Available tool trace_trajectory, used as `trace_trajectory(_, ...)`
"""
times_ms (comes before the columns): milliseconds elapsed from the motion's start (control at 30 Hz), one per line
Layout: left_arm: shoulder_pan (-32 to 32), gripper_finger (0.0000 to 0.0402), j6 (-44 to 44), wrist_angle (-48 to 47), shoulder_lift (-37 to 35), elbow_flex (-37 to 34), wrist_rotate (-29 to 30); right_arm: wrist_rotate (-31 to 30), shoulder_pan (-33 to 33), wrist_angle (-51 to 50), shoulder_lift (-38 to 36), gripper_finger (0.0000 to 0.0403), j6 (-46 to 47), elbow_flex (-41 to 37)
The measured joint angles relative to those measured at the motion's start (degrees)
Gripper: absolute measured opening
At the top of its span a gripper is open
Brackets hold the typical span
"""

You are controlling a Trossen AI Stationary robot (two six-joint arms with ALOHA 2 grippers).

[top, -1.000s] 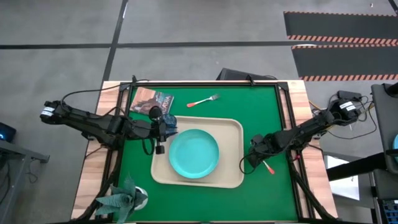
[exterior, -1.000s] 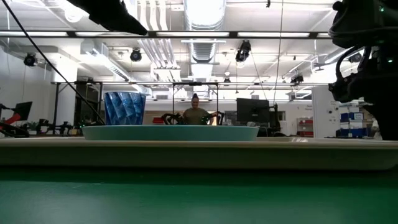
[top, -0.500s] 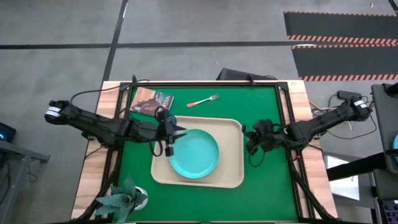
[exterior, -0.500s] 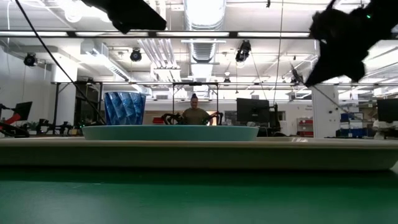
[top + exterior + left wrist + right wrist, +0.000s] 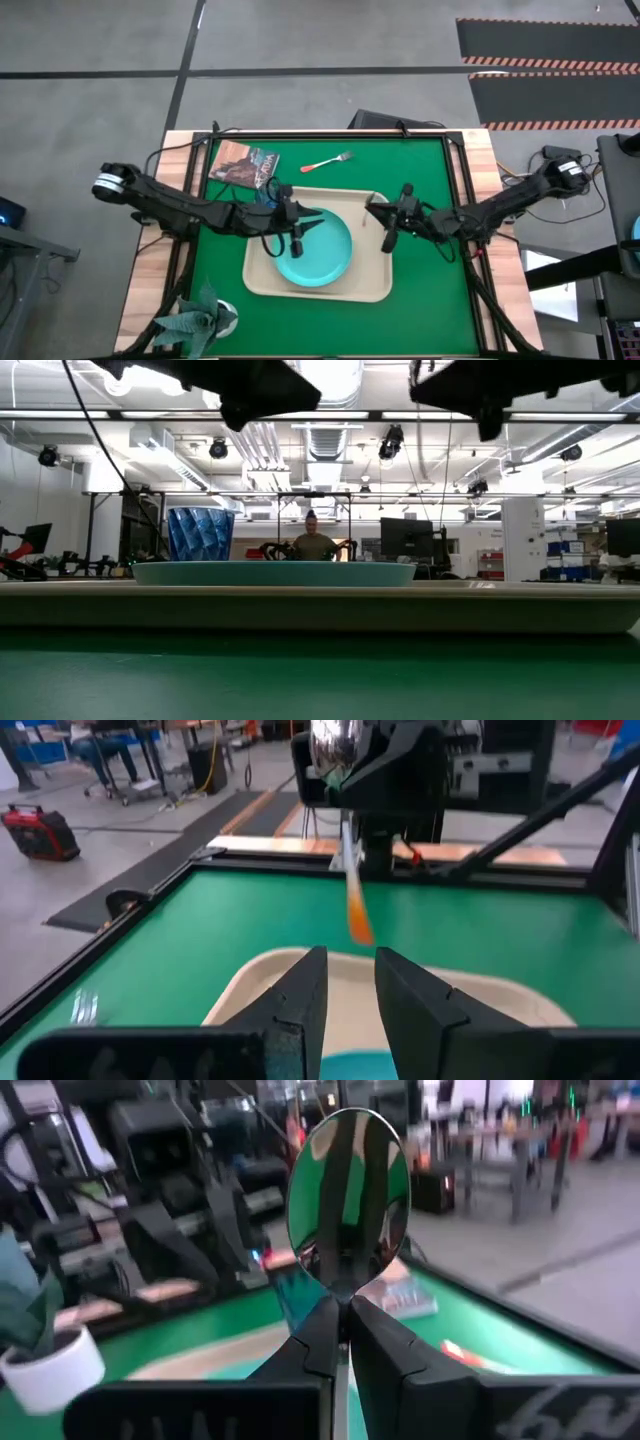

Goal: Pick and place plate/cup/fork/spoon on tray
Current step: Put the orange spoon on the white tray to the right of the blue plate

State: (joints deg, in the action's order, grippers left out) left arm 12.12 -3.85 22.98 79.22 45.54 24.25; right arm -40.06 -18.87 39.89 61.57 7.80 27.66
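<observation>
My right jaws [image 5: 385, 216], clamped on the spoon [image 5: 347, 1190], have carried it from the worktop to above the tray [image 5: 375, 285], while my left jaws [image 5: 312, 222], narrowly parted, hover over the plate [image 5: 330, 258].

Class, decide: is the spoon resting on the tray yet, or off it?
Off it: the right gripper holds the spoon in the air above the tray.

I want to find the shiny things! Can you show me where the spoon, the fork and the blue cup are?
spoon [image 5: 347, 1200], right wrist view, on its shiny bowl.
fork [image 5: 328, 162], high view, on the middle of it.
cup [image 5: 200, 533], low view, on its ribbed side.
</observation>
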Motion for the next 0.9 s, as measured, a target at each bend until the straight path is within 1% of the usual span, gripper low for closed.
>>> trace_trajectory(67, 0.0, 0.0073, 0.0, 3.2, 1.9, 0.3, -0.2, 0.0, 0.0, 5.8, 3.2, 0.0013, -3.0, 0.0)
trace_trajectory(200, 0.0, 0.0073, 0.4, 6.7, 4.7, 0.7, -0.2, 0.0, 0.0, 14.8, 8.7, 0.0012, -5.5, 0.5)
trace_trajectory(267, 0.0, 0.0073, 1.5, 6.3, 4.8, 0.8, -0.2, -0.4, 0.1, 14.1, 9.6, 0.0012, -3.8, 1.9)
trace_trajectory(300, 0.0, 0.0073, 1.8, 6.1, 4.3, 0.8, -0.2, -0.5, 0.5, 11.5, 9.3, 0.0012, -1.1, 2.9)
trace_trajectory(367, 0.0, 0.0073, 3.7, 4.7, 2.2, 0.8, -0.1, -0.2, 1.6, 1.4, 7.7, 0.0012, 9.4, 5.9)
trace_trajectory(400, 0.0, 0.0073, 5.4, 3.1, 0.7, 0.8, 0.0, 0.9, 2.5, -6.5, 6.6, 0.0012, 14.8, 8.2)
trace_trajectory(467, 0.0, 0.0073, 8.5, -1.2, -3.1, 0.8, 0.1, 4.6, 4.7, -26.8, 5.2, 0.0012, 25.4, 14.6)
trace_trajectory(533, 0.0, 0.0073, 11.7, -5.2, -7.3, 0.8, 0.3, 7.6, 7.0, -47.0, 5.4, 0.0012, 36.4, 21.9)
trace_trajectory(567, 0.0, 0.0073, 13.3, -6.6, -9.2, 0.5, 0.4, 8.7, 7.9, -55.4, 6.5, 0.0012, 40.7, 25.4)
trace_trajectory(633, -0.1, 0.0073, 16.2, -8.2, -13.0, -0.2, 1.2, 11.5, 9.2, -68.2, 9.2, 0.0012, 47.5, 31.5)
trace_trajectory(667, -0.1, 0.0073, 17.2, -8.8, -14.7, -0.6, 1.4, 14.1, 9.8, -73.4, 11.1, 0.0012, 50.4, 34.2)
trace_trajectory(733, -0.1, 0.0073, 18.0, -10.9, -18.0, -1.2, 1.4, 20.8, 10.9, -80.7, 14.4, 0.0012, 55.2, 39.1)
trace_trajectory(833, 0.0, 0.0073, 17.7, -13.9, -22.3, -2.4, 1.4, 30.6, 12.1, -88.1, 19.7, 0.0012, 64.0, 44.7)
trace_trajectory(900, 0.3, 0.0073, 17.7, -15.1, -24.8, -4.3, 1.4, 35.9, 12.1, -91.4, 23.4, 0.0012, 70.2, 47.5)
